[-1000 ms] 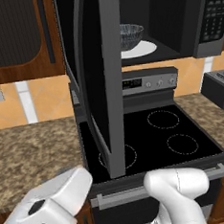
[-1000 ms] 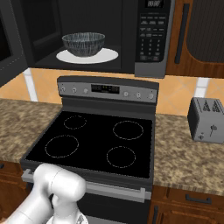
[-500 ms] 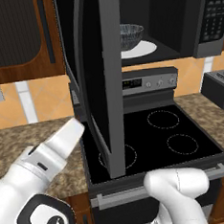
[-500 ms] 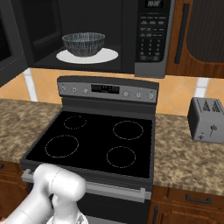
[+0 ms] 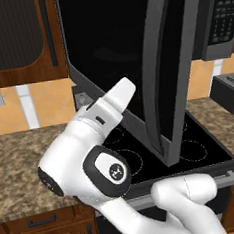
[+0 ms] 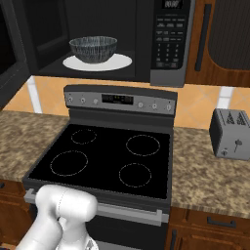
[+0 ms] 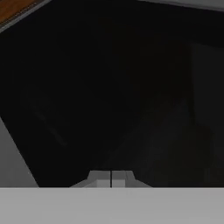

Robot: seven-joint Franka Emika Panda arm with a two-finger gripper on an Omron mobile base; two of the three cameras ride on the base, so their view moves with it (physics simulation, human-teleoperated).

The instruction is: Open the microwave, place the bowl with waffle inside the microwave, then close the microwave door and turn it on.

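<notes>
The microwave (image 6: 168, 39) hangs over the stove with its cavity showing. Inside, the striped bowl (image 6: 93, 49) stands on the white turntable (image 6: 119, 62); its wall hides the waffle. The microwave door (image 5: 113, 54) stands part-way open, its black glass facing me, and its near edge (image 5: 166, 84) reaches down over the cooktop. It also shows as a dark slab, the microwave door (image 6: 10, 53), at the left edge of the right base view. My white arm (image 5: 98, 140) rises in front of the door's outer face. My gripper (image 7: 111, 178) is shut, empty, close to the black glass.
A black-topped stove (image 6: 107, 156) with a control strip (image 6: 117, 100) lies below. A grey toaster (image 6: 229, 134) stands on the speckled counter (image 6: 210, 176) to the right. Brown wooden cabinets (image 5: 16, 37) flank the microwave. My arm's base (image 6: 63, 215) sits at the stove's front.
My arm has swung up from low at the front to the door's outer face. The door's free edge has moved right, toward the cavity, and now hides the bowl in the left base view.
</notes>
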